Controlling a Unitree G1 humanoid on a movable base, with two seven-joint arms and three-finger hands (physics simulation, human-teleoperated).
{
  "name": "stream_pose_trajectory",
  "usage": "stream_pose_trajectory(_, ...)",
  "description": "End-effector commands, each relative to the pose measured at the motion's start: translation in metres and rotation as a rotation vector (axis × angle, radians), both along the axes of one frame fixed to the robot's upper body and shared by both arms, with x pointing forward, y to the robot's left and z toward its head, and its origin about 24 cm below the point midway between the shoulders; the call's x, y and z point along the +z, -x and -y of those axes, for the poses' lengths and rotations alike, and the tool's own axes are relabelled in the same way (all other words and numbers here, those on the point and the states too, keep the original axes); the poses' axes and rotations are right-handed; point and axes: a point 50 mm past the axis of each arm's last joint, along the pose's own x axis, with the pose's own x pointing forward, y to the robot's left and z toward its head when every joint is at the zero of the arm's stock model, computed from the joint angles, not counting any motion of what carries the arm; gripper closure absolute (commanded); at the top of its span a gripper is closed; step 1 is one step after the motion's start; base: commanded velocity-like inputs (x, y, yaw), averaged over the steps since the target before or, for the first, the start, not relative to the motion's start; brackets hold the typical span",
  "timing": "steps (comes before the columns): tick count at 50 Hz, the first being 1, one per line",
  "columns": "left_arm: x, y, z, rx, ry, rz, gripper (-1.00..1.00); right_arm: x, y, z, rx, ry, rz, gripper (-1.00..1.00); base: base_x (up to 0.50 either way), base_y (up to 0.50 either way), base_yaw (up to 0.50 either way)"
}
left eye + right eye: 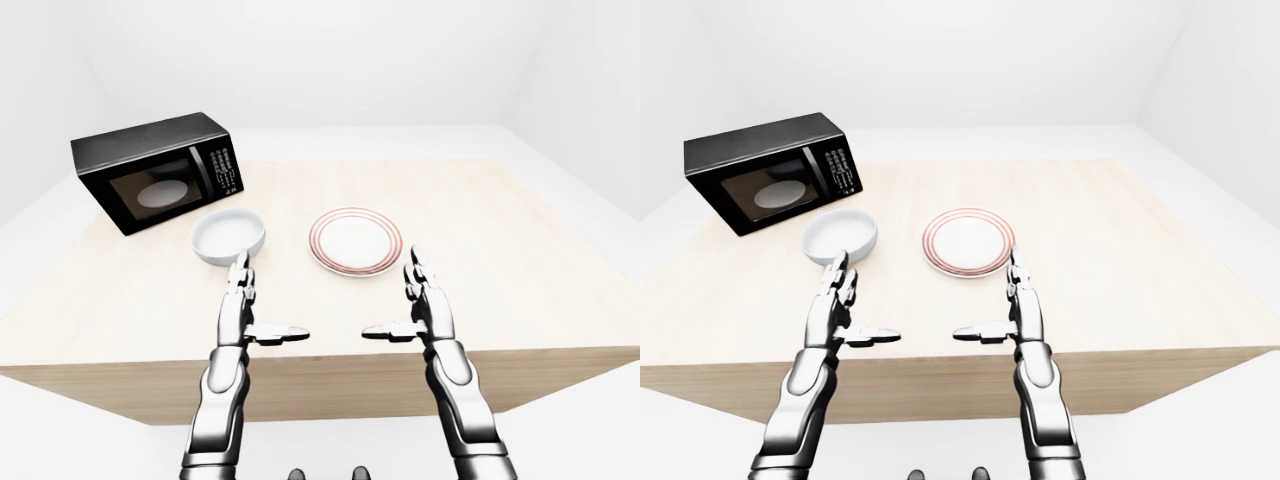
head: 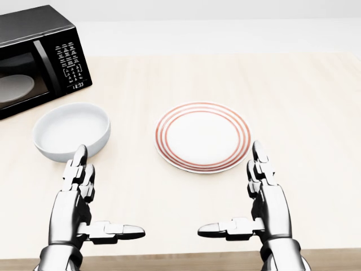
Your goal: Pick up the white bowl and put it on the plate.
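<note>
The fingers of the silver, jointed left hand are stretched straight and held close together, the thumb jutting sideways toward the other hand, and they hold nothing. In the head view their tips end just below the near rim of the round, shallow white bowl, close to it but not visibly touching. The right hand mirrors this pose, fingers extended, thumb pointing inward, empty; its tips reach up beside the lower right edge of the round white plate with red rings. Bowl and plate sit side by side on the pale wooden desk, apart, the bowl to the left. Above the bowl, at the view's top left, stands a black microwave oven with its door closed.
</note>
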Motion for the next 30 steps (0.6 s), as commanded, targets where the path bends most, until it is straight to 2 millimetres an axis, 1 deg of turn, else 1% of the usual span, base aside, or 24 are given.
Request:
stream_pose_trajectory(1, 0.0001, -0.0001, -0.0069, 0.000, 0.000, 0.000, -1.00, -0.0012, 0.0028, 0.0020, 0.018, 0.000, -0.008, -1.00, 0.00, 0.00, 0.00)
stream_pose_trajectory(3, 0.0001, -0.0001, -0.0069, 0.000, 0.000, 0.000, -1.00, -0.0042, 0.0021, 0.0013, 0.020, 0.007, -0.014, -1.00, 0.00, 0.00, 0.00)
stream_pose_trajectory(17, 0.0001, -0.0001, -0.0069, 0.000, 0.000, 0.000, -1.00, -0.0064, 0.0043, 0.0004, 0.017, 0.021, -0.014, -1.00, 0.00, 0.00, 0.00)
stream_pose_trajectory(30, 0.0001, -0.0001, -0.0069, 0.000, 0.000, 0.000, -1.00, -0.0079, 0.0055, -0.0031, 0.026, 0.024, -0.014, -1.00, 0.00, 0.24, 0.00)
